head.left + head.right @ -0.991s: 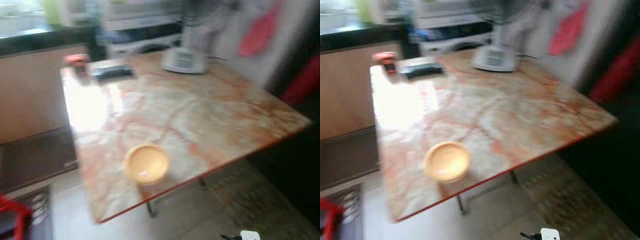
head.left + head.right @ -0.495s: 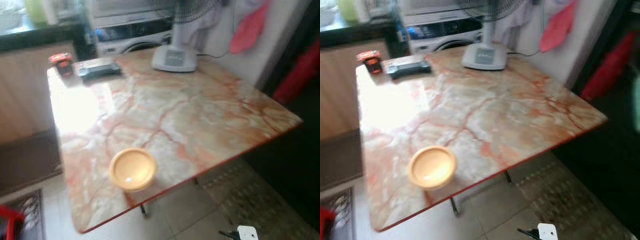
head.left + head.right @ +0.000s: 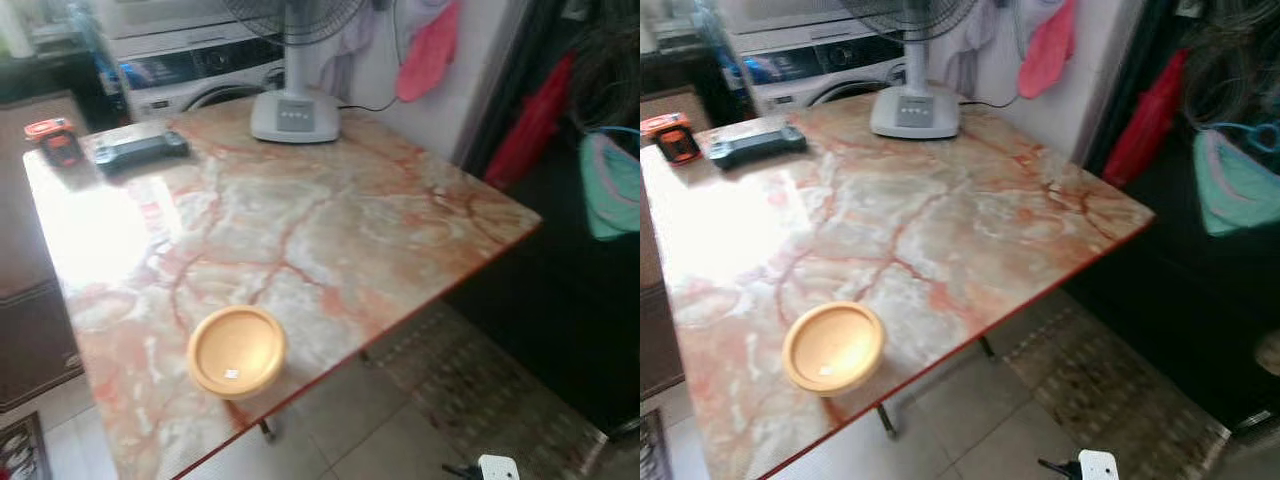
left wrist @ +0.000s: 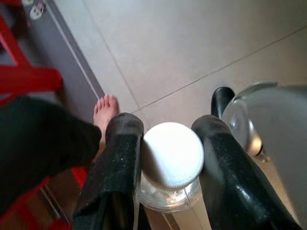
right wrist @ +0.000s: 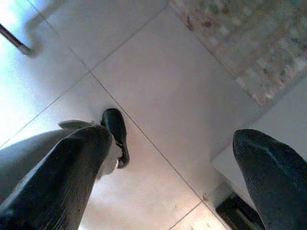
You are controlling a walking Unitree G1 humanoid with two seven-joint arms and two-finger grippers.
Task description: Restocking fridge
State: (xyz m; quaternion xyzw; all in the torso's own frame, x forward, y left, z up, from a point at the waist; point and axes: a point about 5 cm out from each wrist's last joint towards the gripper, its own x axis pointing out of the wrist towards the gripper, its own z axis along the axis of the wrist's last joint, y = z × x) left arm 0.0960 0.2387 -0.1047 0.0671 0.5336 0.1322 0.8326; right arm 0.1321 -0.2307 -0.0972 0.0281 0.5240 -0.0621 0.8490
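**Jar clamped in left gripper, marble table ahead**

In the left wrist view, a clear jar with a white lid (image 4: 171, 155) is gripped between the two black fingers of the left gripper (image 4: 168, 165), above a tiled floor (image 4: 182, 52). A person's bare foot (image 4: 104, 112) is seen at centre left of that frame. The right gripper (image 5: 168, 172) is held spread wide, with nothing between its fingers. In the head views, a marble table (image 3: 330, 220) is seen across the frame; a yellow bowl (image 3: 237, 351) is placed near its lower-left edge, a fan base (image 3: 293, 116) at the upper centre, and a dark handheld device (image 3: 138, 150) at the upper left.
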